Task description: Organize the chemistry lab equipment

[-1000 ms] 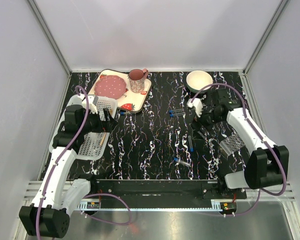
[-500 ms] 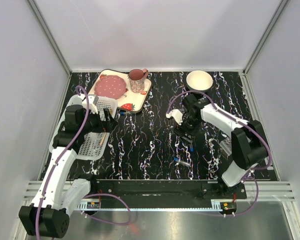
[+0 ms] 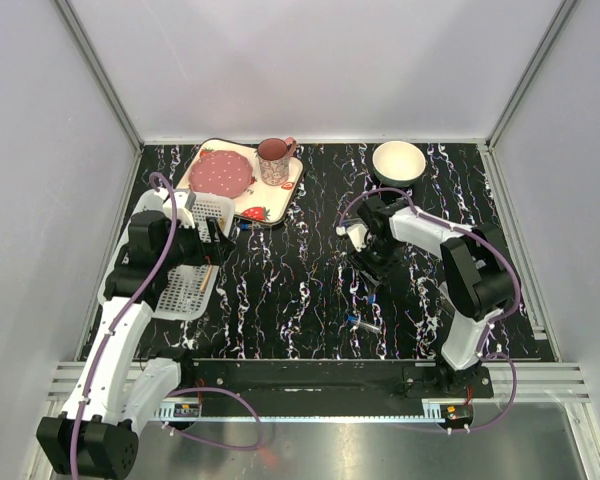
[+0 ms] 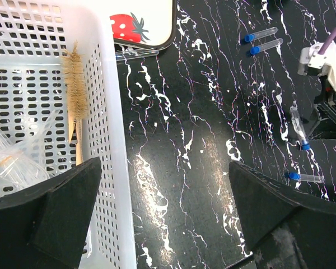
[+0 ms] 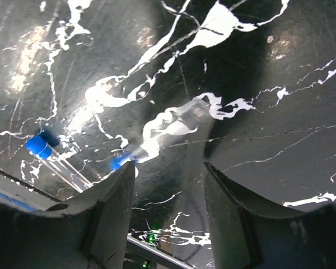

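Right wrist view: right gripper (image 5: 168,168) is spread with nothing in it, low over the table (image 5: 269,84). One blue-capped tube (image 5: 157,130) lies just ahead, in line with the gap. One more tube lies off to its left.

Handling, my read: light, stiff, clear plastic or glass. It's round, so it will roll and can squirt out of a skewed pinch. Take it mid-barrel, fingers across the long axis, not on the cap. Squeeze gently in case it's glass.

Left gripper (image 4: 165,190) is open wide and empty, at the edge of the white basket (image 4: 109,112). The basket holds a brush (image 4: 75,73) and some clear plastic I can't identify.

Hard to read: the tube body is blurred and blends into the glare on the table. From the top camera the right arm covers its own fingertips, so I can't tell whether they touch the table.
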